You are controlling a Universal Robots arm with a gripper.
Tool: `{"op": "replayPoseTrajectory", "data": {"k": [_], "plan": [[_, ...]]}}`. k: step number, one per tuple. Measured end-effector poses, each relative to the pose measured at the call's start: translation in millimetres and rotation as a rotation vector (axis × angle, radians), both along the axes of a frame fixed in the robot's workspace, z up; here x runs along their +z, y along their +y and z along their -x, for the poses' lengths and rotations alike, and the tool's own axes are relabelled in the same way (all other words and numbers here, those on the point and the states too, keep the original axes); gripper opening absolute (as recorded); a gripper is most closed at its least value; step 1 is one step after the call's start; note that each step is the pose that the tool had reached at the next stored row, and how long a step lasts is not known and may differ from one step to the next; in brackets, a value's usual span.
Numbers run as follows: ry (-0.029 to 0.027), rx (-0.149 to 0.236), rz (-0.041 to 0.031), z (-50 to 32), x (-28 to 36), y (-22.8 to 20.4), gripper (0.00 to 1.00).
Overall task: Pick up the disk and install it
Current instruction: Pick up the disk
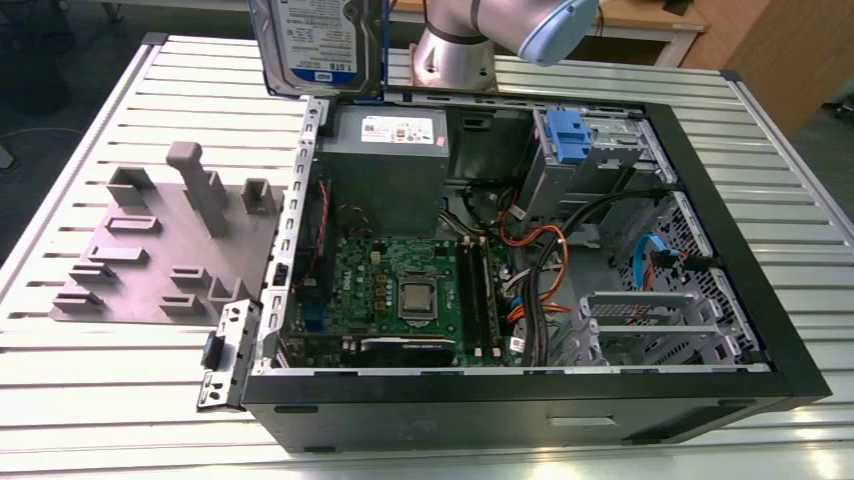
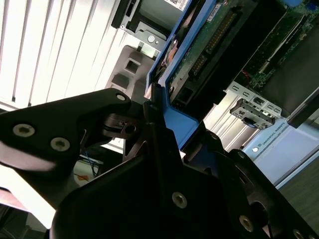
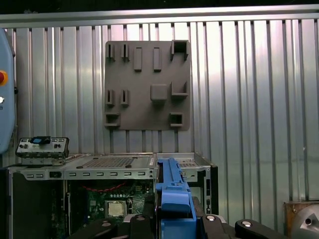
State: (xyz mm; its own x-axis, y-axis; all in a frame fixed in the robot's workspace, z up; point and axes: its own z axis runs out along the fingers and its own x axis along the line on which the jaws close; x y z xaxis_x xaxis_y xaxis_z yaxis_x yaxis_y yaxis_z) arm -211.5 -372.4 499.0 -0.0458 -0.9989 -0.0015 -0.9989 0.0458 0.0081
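The disk point(image 1: 320, 45) hangs upright in the air above the far left corner of the open computer case point(image 1: 747, 250), with its white-and-blue label facing the exterior camera. In the second wrist view my gripper point(image 2: 155, 112) is shut on the disk's blue carrier frame point(image 2: 174, 117), and the disk's circuit-board underside point(image 2: 209, 50) stretches away from the black fingers point(image 2: 89, 119). The first wrist view shows the blue handle point(image 3: 172, 196) standing between the two black fingers point(image 3: 219, 224), over the case's opening.
A grey slotted holder point(image 1: 160, 250) lies on the slatted metal table point(image 1: 80, 400) at the exterior view's left. Inside the case are a power supply point(image 1: 387, 160), a motherboard point(image 1: 407, 290), cables, and another blue-tabbed drive point(image 1: 570, 135) in its grey cage. The arm's base point(image 1: 454, 55) stands behind the case.
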Motion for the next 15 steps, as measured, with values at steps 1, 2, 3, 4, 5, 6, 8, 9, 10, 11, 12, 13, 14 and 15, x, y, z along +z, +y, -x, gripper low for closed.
{"op": "replayPoseTrajectory", "data": {"k": [1,2,3,4,5,6,8,9,10,11,12,13,14,15], "plan": [[-0.0002,0.000,0.0005,0.1,-0.1,-1.3,0.36],[-0.0002,0.000,0.0016,0.1,-0.1,-2.5,0.36],[-0.0001,0.000,0.0027,0.1,-0.1,-4.3,0.36],[-0.0001,0.000,0.0035,0.2,-0.1,-6.3,0.36],[-0.0002,0.000,0.0042,0.1,-0.1,-8.3,0.36],[-0.0002,0.000,0.0050,0.1,-0.1,-9.8,0.36],[-0.0002,0.000,0.0054,0.1,-0.1,-11.2,0.36],[-0.0002,0.000,0.0054,0.1,-0.1,-11.4,0.36],[-0.0002,0.000,0.0054,-0.1,-0.1,-11.4,0.36],[-0.0002,0.000,0.0055,-0.2,-0.1,-11.5,0.36],[-0.0001,0.000,0.0055,-0.4,-0.1,-11.5,0.36],[-0.0002,0.000,0.0055,-0.8,-0.1,-11.6,0.36],[-0.0001,0.000,0.0055,-1.3,0.0,-11.5,0.36],[-0.0001,0.000,0.0055,-1.8,0.0,-11.5,0.36]]}}
